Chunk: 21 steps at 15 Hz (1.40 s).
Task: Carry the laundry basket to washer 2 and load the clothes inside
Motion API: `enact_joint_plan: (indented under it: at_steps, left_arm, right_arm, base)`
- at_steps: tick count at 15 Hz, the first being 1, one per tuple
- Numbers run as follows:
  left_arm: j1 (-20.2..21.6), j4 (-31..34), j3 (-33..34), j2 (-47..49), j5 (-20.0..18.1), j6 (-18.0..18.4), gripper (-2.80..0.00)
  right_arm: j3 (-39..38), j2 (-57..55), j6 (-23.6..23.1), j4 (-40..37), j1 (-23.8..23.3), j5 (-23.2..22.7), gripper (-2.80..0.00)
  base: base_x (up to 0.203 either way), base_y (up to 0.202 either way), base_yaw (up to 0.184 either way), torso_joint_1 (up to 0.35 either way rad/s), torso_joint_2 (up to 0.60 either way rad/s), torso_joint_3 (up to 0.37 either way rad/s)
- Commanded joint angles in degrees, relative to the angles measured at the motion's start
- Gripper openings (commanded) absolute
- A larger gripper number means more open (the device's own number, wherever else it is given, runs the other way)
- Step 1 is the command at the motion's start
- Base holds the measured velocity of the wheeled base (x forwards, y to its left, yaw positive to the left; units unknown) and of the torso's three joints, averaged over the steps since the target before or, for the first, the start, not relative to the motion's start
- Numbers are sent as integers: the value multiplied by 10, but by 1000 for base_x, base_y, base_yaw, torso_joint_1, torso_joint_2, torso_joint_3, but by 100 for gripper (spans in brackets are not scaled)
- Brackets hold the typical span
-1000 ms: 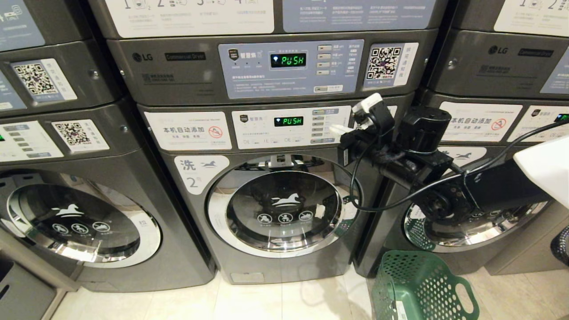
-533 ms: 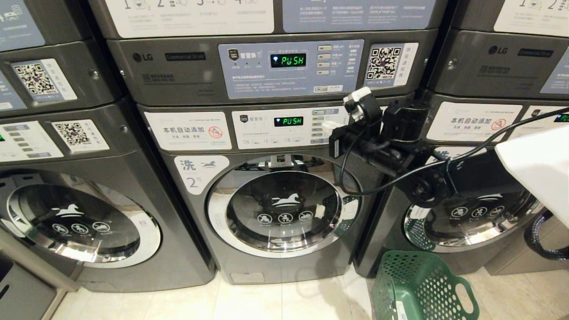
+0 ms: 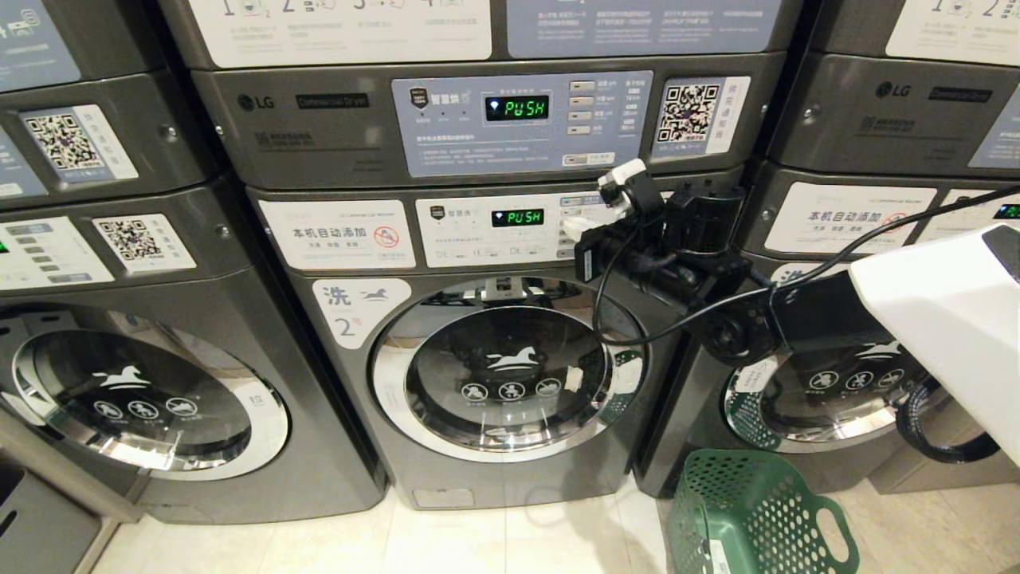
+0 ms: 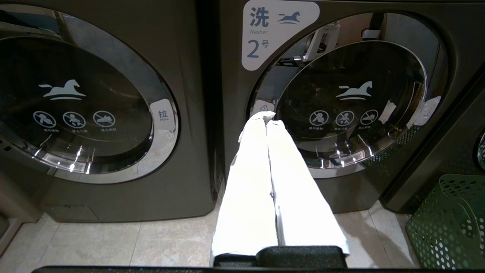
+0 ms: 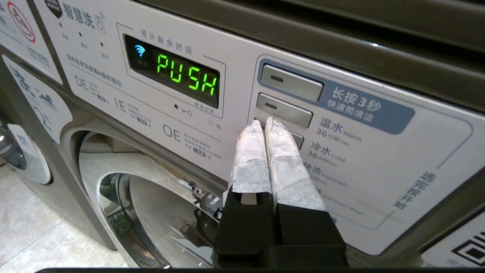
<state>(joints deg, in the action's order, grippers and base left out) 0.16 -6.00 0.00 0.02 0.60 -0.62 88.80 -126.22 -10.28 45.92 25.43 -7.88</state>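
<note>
Right wrist view puts my right gripper (image 5: 268, 122) with its white-wrapped fingers pressed together and empty, tips at the third grey rectangular button (image 5: 297, 139) in the column on the washer's white control panel (image 5: 379, 159), just right of the green "PUSH" display (image 5: 187, 77). Whether the tips touch the button I cannot tell.

Below the panel, washer 2 (image 3: 494, 375), the dark grey front-loader with the chrome-ringed round glass door (image 3: 506, 375), looks closed; I cannot make out any garments through the glass.

My left gripper (image 4: 265, 117) hangs parked low in front of that door, fingers together, holding nothing.

On the pale tiled floor (image 3: 494, 542), by the washer's lower right corner, stands the dark green perforated plastic laundry basket (image 3: 753, 514). What shows of its inside looks empty. I'd judge it light and stiff, best taken by its oval cut-out handle (image 3: 833, 534).
</note>
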Motion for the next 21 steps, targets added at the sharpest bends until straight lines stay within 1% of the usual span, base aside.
enact_joint_plan:
  at_steps: [1, 3, 8, 10, 19, 21]
  left_arm:
    - [0, -1, 23, 0, 0, -1, -280]
    - [0, -1, 23, 0, 0, 0, -280]
    - [0, -1, 23, 0, 1, 0, -280]
    - [0, -1, 23, 0, 0, -1, -280]
    - [0, -1, 23, 0, 0, 0, -280]
    - [0, -1, 23, 0, 0, 0, -280]
  right_arm:
    - [22, -12, -1, -2, 0, 3, -280]
    - [36, -15, 0, -14, 0, 14, -280]
    - [36, -22, 1, -14, -4, 17, -280]
    - [31, -19, 0, -14, -6, 28, -280]
    - [11, -2, -1, -11, -11, 29, -280]
    - [-18, 16, -2, -11, -10, 26, -280]
  base:
    - [0, 0, 0, 0, 0, 0]
    - [0, 0, 0, 0, 0, 0]
    - [0, 0, 0, 0, 0, 0]
    - [0, 0, 0, 0, 0, 0]
    - [0, 0, 0, 0, 0, 0]
    - [0, 0, 0, 0, 0, 0]
